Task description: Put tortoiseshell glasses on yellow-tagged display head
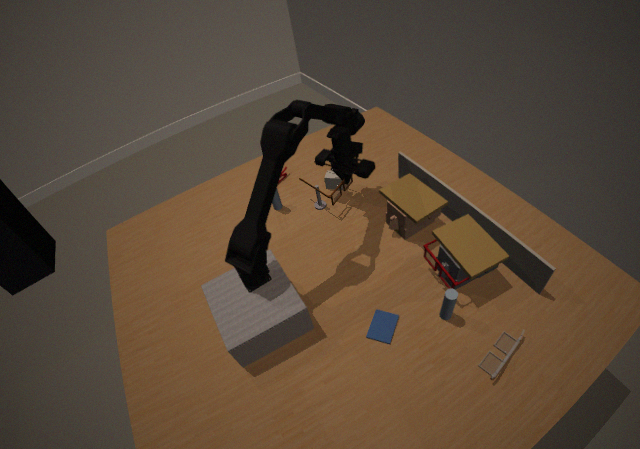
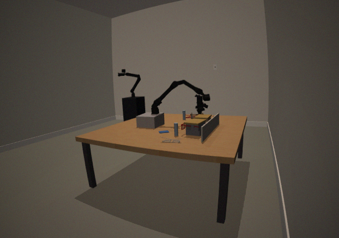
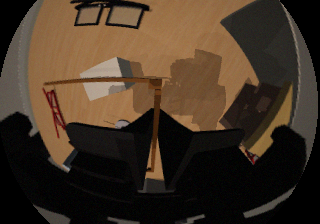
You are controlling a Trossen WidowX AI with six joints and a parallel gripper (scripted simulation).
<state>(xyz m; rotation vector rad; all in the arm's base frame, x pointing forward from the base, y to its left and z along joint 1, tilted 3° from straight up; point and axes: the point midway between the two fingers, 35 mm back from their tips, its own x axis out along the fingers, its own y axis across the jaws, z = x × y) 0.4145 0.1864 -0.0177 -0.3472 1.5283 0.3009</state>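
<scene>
My gripper [image 1: 347, 177] [image 2: 200, 113] [image 3: 155, 112] is shut on the tortoiseshell glasses [image 1: 324, 192] [image 3: 157, 96], near their front frame, and holds them above the table. One brown temple reaches left in the wrist view. Two box-like display heads stand under mustard-yellow roofs. The brown head [image 1: 405, 225] [image 3: 246, 105] is the nearer to my gripper; a small nose-like bump shows on it. The grey head [image 1: 483, 274] [image 2: 193, 129] has red glasses [image 1: 430, 256] [image 2: 183, 126] at its face. I cannot make out a yellow tag on either head.
A grey wall [image 1: 542, 273] [image 2: 203, 133] runs behind the heads. A white block [image 1: 332, 180] [image 3: 106, 75] and a small round-based stand [image 1: 320, 205] are close to the held glasses. Blue-grey cylinders [image 1: 448, 304] [image 1: 277, 201], a blue pad [image 1: 383, 326] and black glasses [image 3: 104, 15] lie around.
</scene>
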